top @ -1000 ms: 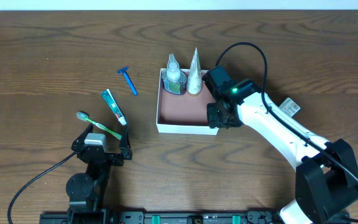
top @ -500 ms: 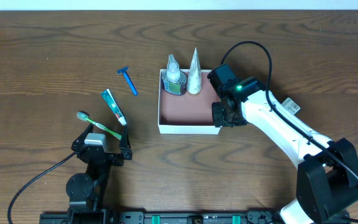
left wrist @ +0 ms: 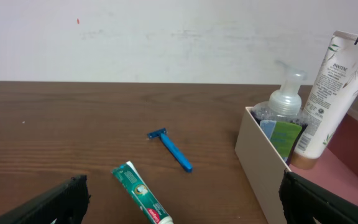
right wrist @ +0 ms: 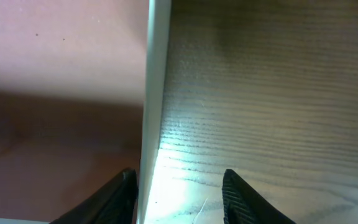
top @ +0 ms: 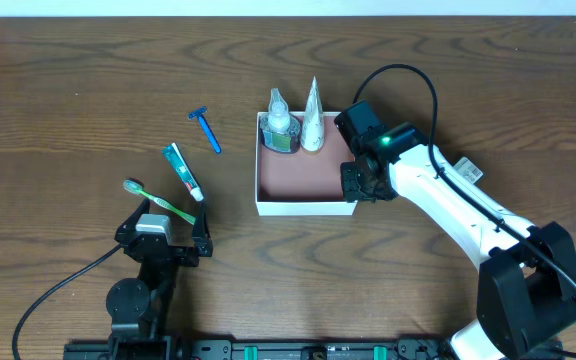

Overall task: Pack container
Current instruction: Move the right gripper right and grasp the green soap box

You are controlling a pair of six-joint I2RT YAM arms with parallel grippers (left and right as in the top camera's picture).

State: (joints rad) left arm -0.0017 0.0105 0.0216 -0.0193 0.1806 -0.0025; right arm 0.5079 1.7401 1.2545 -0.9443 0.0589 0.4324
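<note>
The shallow square box with white walls and a reddish-brown floor (top: 303,208) sits at the middle of the brown wooden surface (top: 68,100). Two things stand in its far left corner: a clear pump bottle (top: 279,125) and, touching it, a white squeeze tube (top: 313,120).

The right tool (top: 356,185) is low at the box's right wall, near the front corner. In the right wrist view the thin white wall runs up between its two fingers, closer to the inner one, and the jaws are spread and not pinching it.

The left tool (top: 162,232) sits near the front edge, its fingers wide apart with nothing between them.

Packing looks partly done. A blue razor (top: 205,129), a green-and-white toothpaste tube (top: 183,171) and a green toothbrush (top: 158,202) lie out on the surface, left of the box.

The step in hand seems to concern the box itself, either steadying or nudging it by the wall. The next move probably calls for closing on that wall or lifting straight clear without dragging it. After that, each flat item needs a low grasp across its narrow width.
</note>
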